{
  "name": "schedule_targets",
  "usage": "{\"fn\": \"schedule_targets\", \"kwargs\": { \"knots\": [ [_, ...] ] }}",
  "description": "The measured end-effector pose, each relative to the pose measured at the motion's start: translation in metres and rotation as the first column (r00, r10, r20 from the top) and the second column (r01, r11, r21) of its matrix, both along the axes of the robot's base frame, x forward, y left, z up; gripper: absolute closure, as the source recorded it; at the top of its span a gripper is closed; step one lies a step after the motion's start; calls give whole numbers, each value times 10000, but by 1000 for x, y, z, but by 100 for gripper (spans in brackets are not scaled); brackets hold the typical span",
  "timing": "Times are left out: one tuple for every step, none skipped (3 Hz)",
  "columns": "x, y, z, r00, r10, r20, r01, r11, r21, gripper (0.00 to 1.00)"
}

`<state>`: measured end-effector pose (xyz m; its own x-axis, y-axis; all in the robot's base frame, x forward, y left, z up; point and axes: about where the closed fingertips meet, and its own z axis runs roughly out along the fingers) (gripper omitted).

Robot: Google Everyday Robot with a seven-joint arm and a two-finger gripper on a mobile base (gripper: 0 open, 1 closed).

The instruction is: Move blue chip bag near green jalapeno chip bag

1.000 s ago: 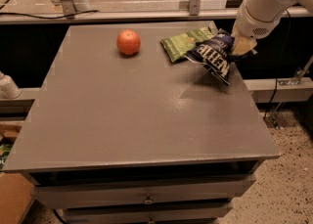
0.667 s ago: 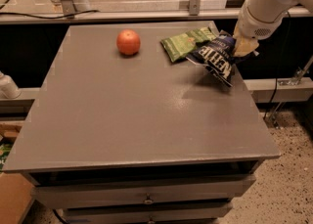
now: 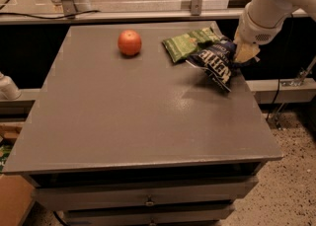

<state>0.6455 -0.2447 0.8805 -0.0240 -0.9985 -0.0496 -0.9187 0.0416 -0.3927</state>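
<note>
The blue chip bag [image 3: 216,63], dark navy with white lettering, lies crumpled at the right side of the grey table [image 3: 143,116]. My gripper [image 3: 244,54] comes in from the upper right and is opening at the bag's right end. The green jalapeno chip bag [image 3: 190,43] lies flat just to the upper left of the blue bag, touching or slightly overlapped by it.
A round orange-red fruit [image 3: 129,42] sits at the back left of the table. A metal rail with posts [image 3: 148,15] runs behind the table. The table's right edge is close to the gripper. Drawers sit below the front edge.
</note>
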Motion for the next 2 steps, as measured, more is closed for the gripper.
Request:
{"fn": "schedule_targets", "kwargs": {
  "knots": [
    [0, 5, -1, 10000, 48, -34, -48, 9999, 91, 12],
    [0, 9, -1, 10000, 76, -16, -76, 9997, 216, 0]
  ]
}}
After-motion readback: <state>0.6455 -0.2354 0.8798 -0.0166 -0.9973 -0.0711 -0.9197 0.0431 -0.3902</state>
